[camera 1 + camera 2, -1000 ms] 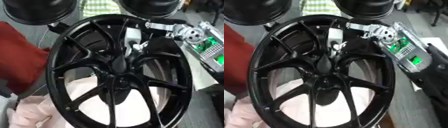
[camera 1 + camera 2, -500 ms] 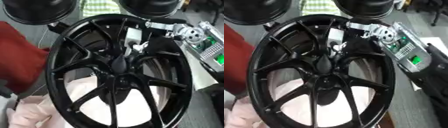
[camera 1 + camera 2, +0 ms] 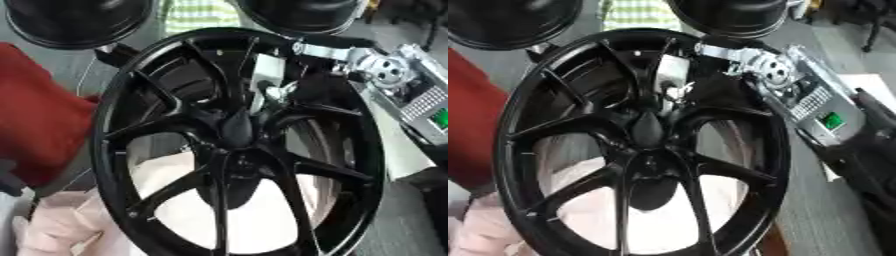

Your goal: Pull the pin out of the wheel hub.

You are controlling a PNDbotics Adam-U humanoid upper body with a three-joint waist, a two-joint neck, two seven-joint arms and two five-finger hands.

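Black and glossy, a large spoked wheel hub [image 3: 236, 145] fills most of both eye views, lying face up and slightly askew, its spokes fanning out from a dark centre. Reaching in from the upper right over the rim is the robot's right arm, a mix of black casing and silver joints, with a round silver joint and a panel showing a green patch along its forearm. Its right hand [image 3: 682, 85] lies inside the upper part of the wheel, between two spokes just above the centre. A pale, silvery upright piece [image 3: 265, 80] shows there, though whether it belongs to the hand or is the pin cannot be told, and the pin itself cannot be picked out with any certainty. The hand's fingers merge with the dark spokes, so it is not possible to tell whether they are apart, together or clamped on anything. Through the lower gaps between the spokes a pale pink cloth [image 3: 188, 210] shows under the wheel, spreading out past the lower left rim. A red cloth [image 3: 39, 110] lies beside the wheel on the left. Two more black wheels [image 3: 83, 20] sit at the top edge, with a green and white striped cloth [image 3: 636, 12] between them. The left hand appears in neither view.
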